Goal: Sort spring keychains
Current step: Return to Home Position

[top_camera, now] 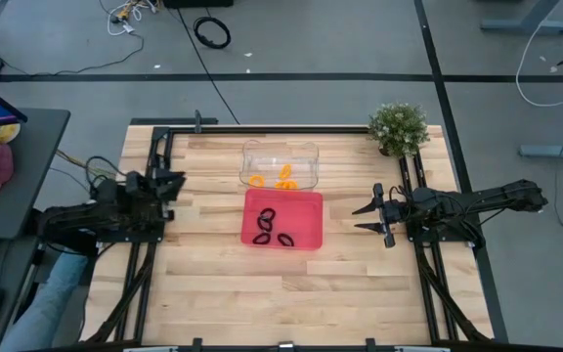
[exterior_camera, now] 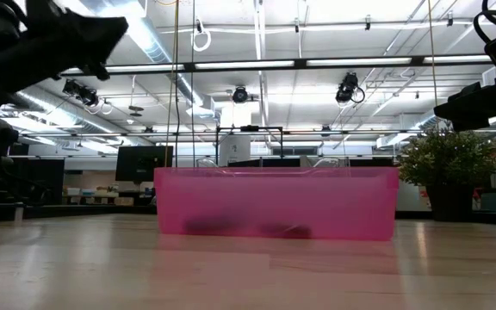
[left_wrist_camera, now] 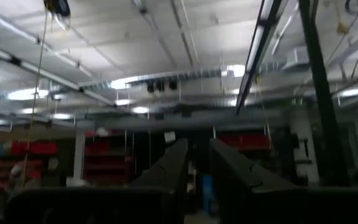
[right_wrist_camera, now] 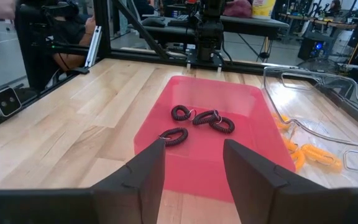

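The right hand (right_wrist_camera: 194,171) hangs above the right part of the bench (top_camera: 213,293). Its two fingers (right_wrist_camera: 146,169) are partly open with nothing between them. It looks across at the red bin (right_wrist_camera: 229,99) from a little way off and touches nothing. The left hand (left_wrist_camera: 197,168) is at the left edge of the bench, tilted up toward the ceiling, with only a narrow gap between its fingers, and it is also empty. The red bin is in the middle of the bench, and in it lie the black spring keychains (right_wrist_camera: 205,116). The right wrist view shows four of them, three close together and one nearer to that hand. Just beside this bin, on the far side, stands a clear bin (top_camera: 280,152), and the orange spring keychains (top_camera: 286,176) lie in it. No keychain shows on the bare wood, so I judge that the sorting is finished and both arms need only go to their rest pose. If one had to be picked up, it should handle as a very light and soft thing. The coil would bend and spring under the fingers and might roll or jump away. The better place to hold is across the coiled body, with a gentle close, because the small ring at its end seems thin and slippery. Where two coils touch, they may hook together and come up as a pair.
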{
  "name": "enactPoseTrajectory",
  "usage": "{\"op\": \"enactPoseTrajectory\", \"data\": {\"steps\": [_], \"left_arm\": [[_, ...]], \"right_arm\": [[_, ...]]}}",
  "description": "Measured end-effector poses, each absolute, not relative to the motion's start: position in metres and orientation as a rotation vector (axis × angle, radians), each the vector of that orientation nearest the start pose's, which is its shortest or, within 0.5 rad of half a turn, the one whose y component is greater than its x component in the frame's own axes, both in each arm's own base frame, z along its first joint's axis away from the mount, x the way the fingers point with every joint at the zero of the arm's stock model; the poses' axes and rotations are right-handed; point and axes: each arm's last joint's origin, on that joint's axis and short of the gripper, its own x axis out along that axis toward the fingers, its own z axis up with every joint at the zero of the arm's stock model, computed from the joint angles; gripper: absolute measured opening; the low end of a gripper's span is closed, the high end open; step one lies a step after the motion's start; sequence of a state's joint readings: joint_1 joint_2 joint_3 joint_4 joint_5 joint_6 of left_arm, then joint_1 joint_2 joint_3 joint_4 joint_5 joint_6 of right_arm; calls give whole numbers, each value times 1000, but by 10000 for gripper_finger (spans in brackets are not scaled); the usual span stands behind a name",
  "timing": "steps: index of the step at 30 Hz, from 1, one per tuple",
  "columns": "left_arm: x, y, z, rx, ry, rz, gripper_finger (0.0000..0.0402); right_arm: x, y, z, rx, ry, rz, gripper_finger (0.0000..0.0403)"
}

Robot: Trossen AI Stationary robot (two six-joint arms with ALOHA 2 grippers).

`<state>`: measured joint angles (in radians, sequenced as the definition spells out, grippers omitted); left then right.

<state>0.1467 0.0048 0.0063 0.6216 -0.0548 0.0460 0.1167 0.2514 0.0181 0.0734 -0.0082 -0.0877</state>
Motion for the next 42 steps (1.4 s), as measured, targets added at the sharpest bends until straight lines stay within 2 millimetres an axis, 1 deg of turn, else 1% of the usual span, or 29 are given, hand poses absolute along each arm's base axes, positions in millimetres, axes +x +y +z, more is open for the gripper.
{"op": "enactPoseTrajectory", "data": {"steps": [10, 17, 27, 32, 42], "left_arm": [[93, 17, 188, 61, -234, 265, 69], [96, 18, 172, 54, -60, 279, 69], [96, 18, 169, 77, -26, 267, 69], [97, 14, 167, 163, -3, 157, 69], [100, 15, 163, 146, 51, 153, 69]], "right_arm": [[111, 13, 155, -96, 155, 132, 166], [111, 13, 155, -96, 155, 132, 166], [111, 13, 156, -96, 154, 132, 166], [111, 13, 155, -96, 155, 132, 166], [111, 13, 156, -96, 154, 132, 166]]}}
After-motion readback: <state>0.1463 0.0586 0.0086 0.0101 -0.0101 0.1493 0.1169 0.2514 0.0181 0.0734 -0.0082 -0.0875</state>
